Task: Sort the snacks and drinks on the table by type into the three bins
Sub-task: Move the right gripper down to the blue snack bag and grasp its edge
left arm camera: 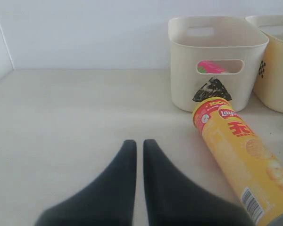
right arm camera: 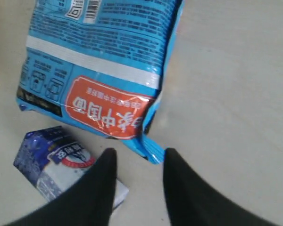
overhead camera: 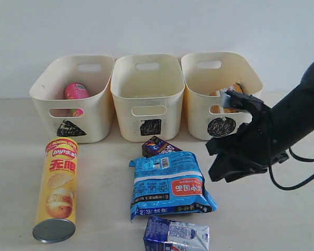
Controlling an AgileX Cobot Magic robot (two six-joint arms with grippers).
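The yellow Lay's tube (overhead camera: 56, 188) (left arm camera: 243, 157) lies on the table (overhead camera: 104, 172) before the triangle bin (overhead camera: 42, 83) (left arm camera: 184, 70), which holds the pink tube (overhead camera: 76, 91) (left arm camera: 210, 67). The blue foil bag (overhead camera: 167, 183) (right arm camera: 99, 61) lies flat in the middle, with the purple drink box (overhead camera: 159, 146) behind it and the blue-and-white carton (overhead camera: 176, 235) (right arm camera: 56, 165) in front. An orange bag (overhead camera: 216, 108) sits in the circle bin (overhead camera: 196, 104). My right gripper (overhead camera: 213, 163) (right arm camera: 139, 157) hovers open over the bag's right corner. My left gripper (left arm camera: 139, 143) is shut, empty, left of the Lay's tube.
The square bin (overhead camera: 125, 104) (left arm camera: 278, 89) stands between the other two, its inside looking empty. A white wall runs behind the bins. A black cable (overhead camera: 298, 183) loops from the right arm over the table's right side.
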